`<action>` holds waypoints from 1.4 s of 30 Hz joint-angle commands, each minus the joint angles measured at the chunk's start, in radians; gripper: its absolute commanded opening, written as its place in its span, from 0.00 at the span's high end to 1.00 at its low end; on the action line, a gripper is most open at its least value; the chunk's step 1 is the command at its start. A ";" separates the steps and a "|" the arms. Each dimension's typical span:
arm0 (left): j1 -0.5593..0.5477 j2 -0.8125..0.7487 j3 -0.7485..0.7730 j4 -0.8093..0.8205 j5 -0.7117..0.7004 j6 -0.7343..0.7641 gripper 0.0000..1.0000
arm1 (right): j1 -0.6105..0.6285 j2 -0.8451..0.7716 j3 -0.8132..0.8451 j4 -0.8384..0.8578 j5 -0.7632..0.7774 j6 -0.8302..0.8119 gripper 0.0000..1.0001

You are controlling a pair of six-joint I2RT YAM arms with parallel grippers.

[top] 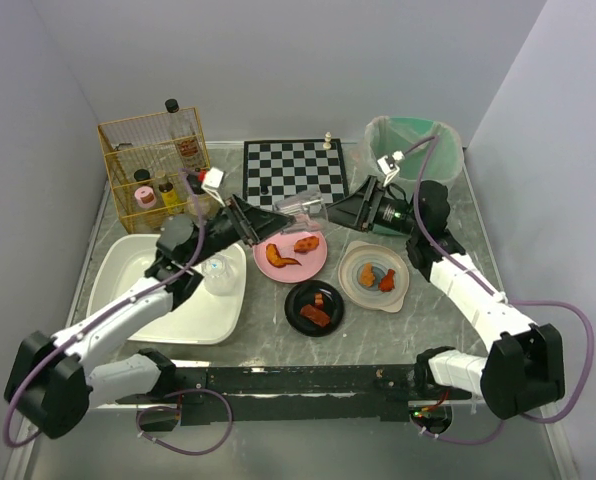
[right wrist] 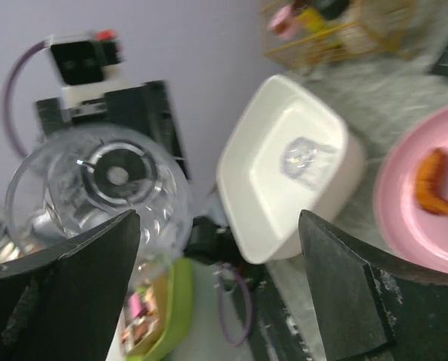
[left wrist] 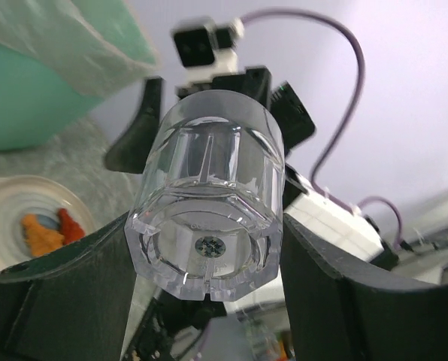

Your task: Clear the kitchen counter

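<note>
Soft, even light fills the top view, leaving faint shadows on the table (top: 378, 335). In the wrist views the clear glass (left wrist: 209, 218) catches bright glints, while backgrounds blur, notably the pink plate (right wrist: 401, 218) at 3 o'clock.

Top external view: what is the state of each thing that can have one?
clear glass: empty, on its side, gripped.
left pincer: shut on the clear glass.
right pincer: open, holding nothing.
pink plate: food on it.
black plate: food on it.
beige bowl: food in it.
white tub: second glass inside.
</note>
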 commanded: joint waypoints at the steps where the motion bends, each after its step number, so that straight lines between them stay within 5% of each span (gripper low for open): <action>1: 0.091 -0.137 0.049 -0.214 -0.122 0.115 0.99 | -0.034 -0.092 0.109 -0.325 0.162 -0.242 0.06; 5: 0.183 -0.221 0.103 -0.511 -0.190 0.218 0.99 | -0.040 -0.106 0.191 -0.564 0.392 -0.312 0.01; 14: 0.194 -0.178 0.443 -1.400 -0.724 0.464 0.99 | -0.041 0.032 0.377 -0.981 0.769 -0.391 0.00; 20: 0.194 -0.142 0.605 -1.691 -0.870 0.517 0.99 | -0.041 0.054 0.353 -0.990 0.826 -0.470 0.00; 26: 0.181 0.009 0.758 -1.978 -0.840 0.539 0.99 | -0.044 0.070 0.316 -0.939 0.781 -0.446 0.00; 42: -0.149 0.026 0.521 -2.058 -0.922 0.214 0.99 | -0.043 0.084 0.267 -0.891 0.685 -0.481 0.00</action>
